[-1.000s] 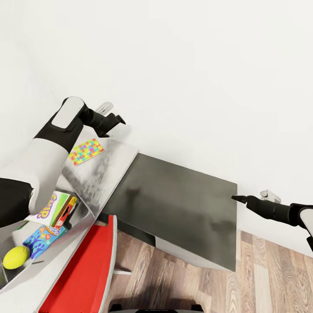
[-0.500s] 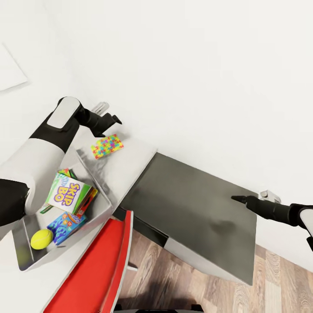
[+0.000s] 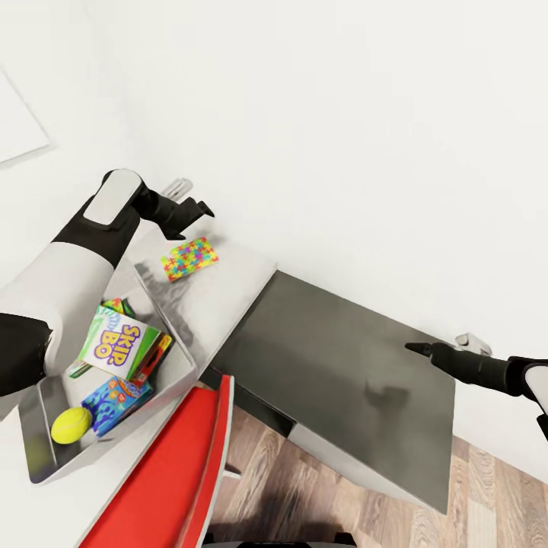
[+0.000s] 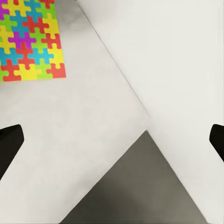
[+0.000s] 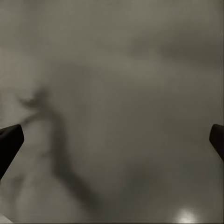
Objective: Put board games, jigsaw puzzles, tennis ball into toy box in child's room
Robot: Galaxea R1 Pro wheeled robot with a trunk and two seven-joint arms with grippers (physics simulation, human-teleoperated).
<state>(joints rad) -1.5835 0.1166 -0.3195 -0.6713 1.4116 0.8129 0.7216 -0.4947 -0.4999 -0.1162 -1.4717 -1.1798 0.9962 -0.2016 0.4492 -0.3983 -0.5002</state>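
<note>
Up close, your left gripper hangs with fingers spread wide and empty over the table's far edge by the white wall, the jigsaw puzzle just beside it. Your right gripper, equally wide and empty, hovers above the bare dark cabinet top. At near left the toy box holds the Skip-Bo box, a blue game box and the tennis ball.

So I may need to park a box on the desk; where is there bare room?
The dark cabinet top under the right gripper is bare. The light desk top between the jigsaw puzzle and the toy box is free too. The toy box is crowded.
</note>
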